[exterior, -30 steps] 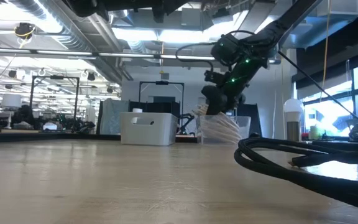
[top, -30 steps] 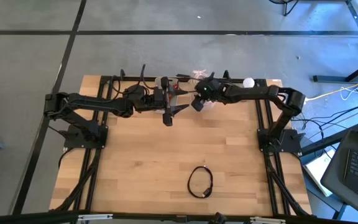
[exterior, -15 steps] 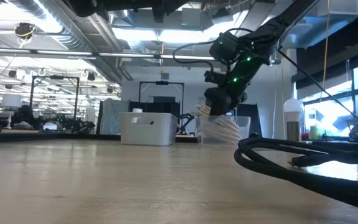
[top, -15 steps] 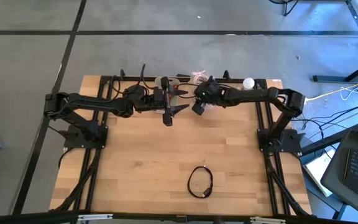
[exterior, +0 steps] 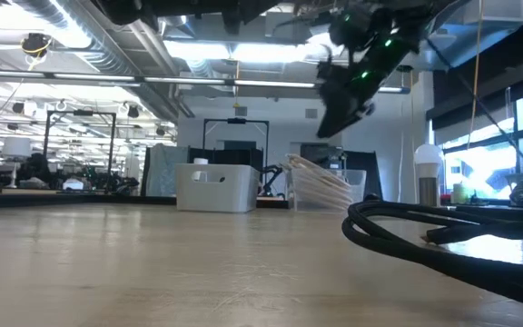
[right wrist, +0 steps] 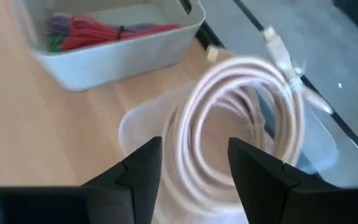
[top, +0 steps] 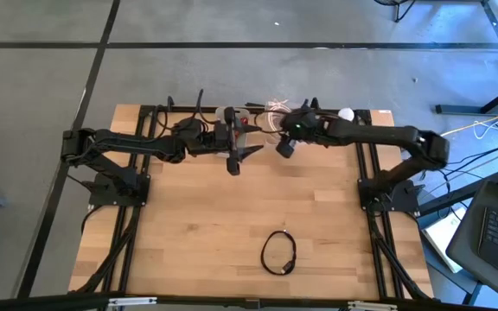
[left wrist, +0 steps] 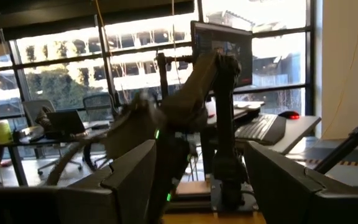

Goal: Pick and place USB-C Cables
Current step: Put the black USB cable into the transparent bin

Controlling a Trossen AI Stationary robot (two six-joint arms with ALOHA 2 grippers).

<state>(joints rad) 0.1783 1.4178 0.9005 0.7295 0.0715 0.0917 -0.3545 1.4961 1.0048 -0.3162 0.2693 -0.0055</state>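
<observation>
A cream-white coiled USB-C cable [right wrist: 241,118] stands on edge in a clear container [right wrist: 135,124] at the table's far edge. Red, green and purple cable bundles [right wrist: 86,31] lie in a white bin [right wrist: 110,59] beside it. A black cable coil [top: 277,252] lies flat on the wood near the front edge. My right gripper [right wrist: 191,162] hangs open above the clear container, slanting down at the cream coil, with nothing between its fingers. My left gripper [top: 234,160] hovers open at the table's far middle, about level and pointing toward the right arm.
A white ball-topped round object [top: 346,113] stands at the far right of the table. The white bin [exterior: 213,186] and the clear container [exterior: 330,191] stand side by side along the far edge. Bare wood [top: 188,225] lies between the arms and the black coil [exterior: 443,241].
My right gripper has risen from just over the clear container and drawn a little toward the table's right edge, mostly in the last half second. The cream coils have stayed in the container.
</observation>
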